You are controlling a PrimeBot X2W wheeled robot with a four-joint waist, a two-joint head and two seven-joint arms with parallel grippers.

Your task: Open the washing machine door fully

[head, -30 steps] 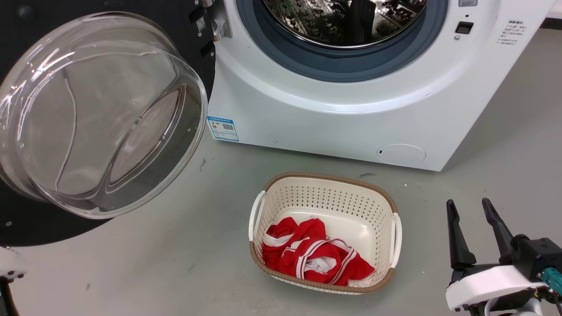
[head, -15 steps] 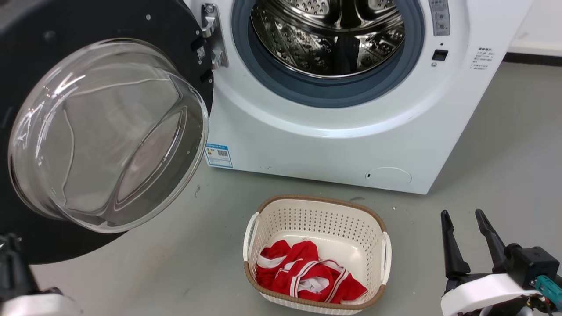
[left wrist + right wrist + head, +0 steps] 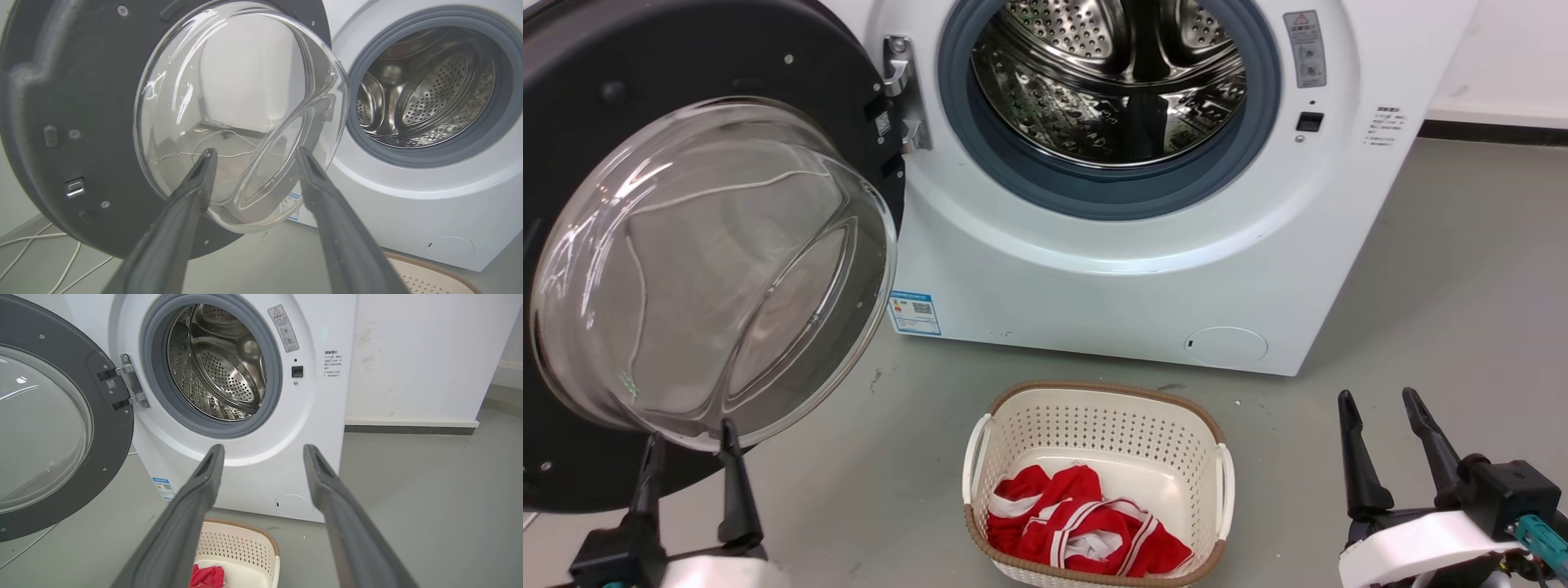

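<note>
The washing machine door (image 3: pixel 596 147) is a big round black panel with a bulging clear glass bowl (image 3: pixel 707 269), swung wide out to the left on its metal hinge (image 3: pixel 900 90). In the left wrist view the door (image 3: pixel 69 102) faces me with its glass bowl (image 3: pixel 241 114) just beyond the fingertips. My left gripper (image 3: pixel 690 437) is open at the lower left, below the bowl, holding nothing and apart from the door (image 3: pixel 253 153). My right gripper (image 3: pixel 1376 400) stands open at the lower right, empty, and far from the door (image 3: pixel 263 449).
The white washing machine (image 3: pixel 1127 278) shows its grey-ringed steel drum (image 3: pixel 1107 73). A cream laundry basket (image 3: pixel 1094 425) with red and white clothes (image 3: pixel 1078 531) sits on the grey floor in front. White cables (image 3: pixel 36 253) lie on the floor under the door.
The head view has tilted up, so everything sits lower in the picture. My left gripper has come up into view at the lower left, below the glass bowl. The door looks unmoved.
</note>
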